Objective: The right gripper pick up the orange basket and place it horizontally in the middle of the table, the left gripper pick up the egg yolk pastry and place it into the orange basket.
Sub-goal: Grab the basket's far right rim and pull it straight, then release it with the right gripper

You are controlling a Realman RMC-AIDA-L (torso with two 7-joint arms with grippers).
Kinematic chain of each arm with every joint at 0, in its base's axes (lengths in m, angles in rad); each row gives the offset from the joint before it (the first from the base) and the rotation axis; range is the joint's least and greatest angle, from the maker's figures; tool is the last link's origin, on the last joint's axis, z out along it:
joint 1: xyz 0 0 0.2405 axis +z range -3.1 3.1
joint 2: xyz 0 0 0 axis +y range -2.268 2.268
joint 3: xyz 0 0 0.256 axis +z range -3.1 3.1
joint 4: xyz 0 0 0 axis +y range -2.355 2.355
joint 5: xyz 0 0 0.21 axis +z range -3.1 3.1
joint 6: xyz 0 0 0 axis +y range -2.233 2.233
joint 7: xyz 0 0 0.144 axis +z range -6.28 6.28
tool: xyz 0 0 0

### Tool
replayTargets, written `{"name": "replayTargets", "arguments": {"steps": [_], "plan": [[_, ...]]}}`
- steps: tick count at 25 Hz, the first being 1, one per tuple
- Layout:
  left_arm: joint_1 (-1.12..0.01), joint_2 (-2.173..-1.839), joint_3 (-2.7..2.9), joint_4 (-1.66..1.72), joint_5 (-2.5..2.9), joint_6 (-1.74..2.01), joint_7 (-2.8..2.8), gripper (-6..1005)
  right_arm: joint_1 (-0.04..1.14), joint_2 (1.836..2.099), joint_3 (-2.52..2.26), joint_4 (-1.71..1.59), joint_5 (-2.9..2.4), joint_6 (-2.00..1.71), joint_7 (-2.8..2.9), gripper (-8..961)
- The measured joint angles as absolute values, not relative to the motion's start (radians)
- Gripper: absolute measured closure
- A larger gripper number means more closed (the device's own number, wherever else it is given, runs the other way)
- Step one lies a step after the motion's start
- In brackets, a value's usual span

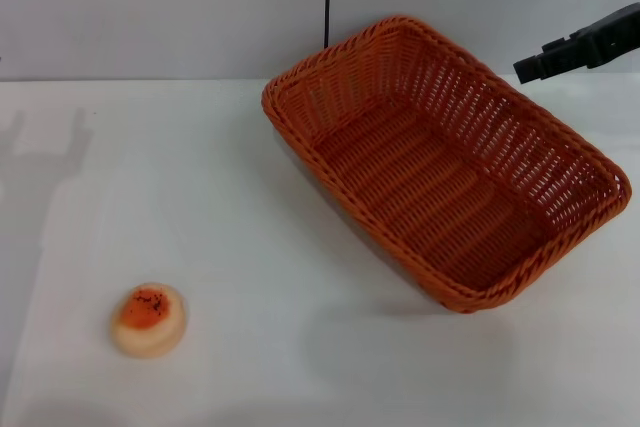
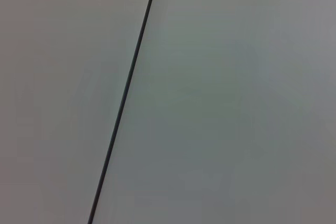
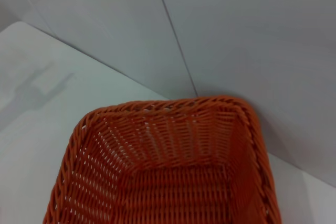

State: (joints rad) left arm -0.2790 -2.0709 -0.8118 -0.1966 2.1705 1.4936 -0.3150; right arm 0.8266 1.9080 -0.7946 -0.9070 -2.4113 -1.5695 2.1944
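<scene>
We note the large rectangular orange woven basket (image 1: pixel 440 162) sitting on the plain white flat tabletop (image 1: pixel 250 247), right of centre and set on a diagonal: one short end lies toward the grey back wall (image 1: pixel 150 7), the other toward the right near edge. Its braided rim and openwork sloping sides are plain to see, and its floor holds nothing. The near right corner casts a shadow as though slightly raised, but we cannot tell whether it truly clears the surface.

We see the black right gripper (image 1: pixel 530 67) in the upper right of the head view, in the air just beyond the basket's far right rim and not touching it. Only its tip shows; whether its claw is apart or together we cannot tell. The right wrist view looks down into the basket's far end (image 3: pixel 168 171), with the wall and a thin dark seam (image 3: pixel 176 40) behind it.

The small round cream-coloured egg yolk pastry (image 1: pixel 148 319), orange-glazed on top with dark specks, rests on the tabletop at the near left, well apart from the basket.

The left gripper is not in view; the left wrist view shows only grey wall crossed by a dark seam (image 2: pixel 126 93).
</scene>
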Motion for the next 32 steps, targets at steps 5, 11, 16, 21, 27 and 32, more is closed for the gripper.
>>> {"name": "replayTargets", "arguments": {"steps": [5, 11, 16, 21, 27, 32], "plan": [[-0.279, -2.071, -0.811, -0.196, 2.171, 1.48, -0.316, 208, 0.832, 1.923, -0.795, -0.908, -2.442, -1.571, 2.2, 333], [-0.279, -2.071, -0.803, -0.197, 2.171, 1.476, -0.316, 208, 0.851, 1.949, -0.796, -0.907, -2.539, -1.568, 2.218, 332], [-0.279, -2.072, -0.803, -0.198, 2.17, 1.472, -0.316, 209, 0.865, 1.974, -0.796, -0.907, -2.605, -1.547, 2.223, 332], [-0.272, -2.072, -0.802, -0.207, 2.169, 1.472, -0.317, 209, 0.868, 1.985, -0.796, -0.913, -2.627, -1.54, 2.224, 343], [-0.27, -2.071, -0.802, -0.207, 2.167, 1.472, -0.333, 209, 0.87, 1.985, -0.811, -0.9, -2.632, -1.528, 2.224, 357], [-0.269, -2.071, -0.806, -0.206, 2.165, 1.473, -0.339, 210, 0.88, 1.988, -0.869, -0.848, -2.635, -1.496, 2.225, 368]]}}
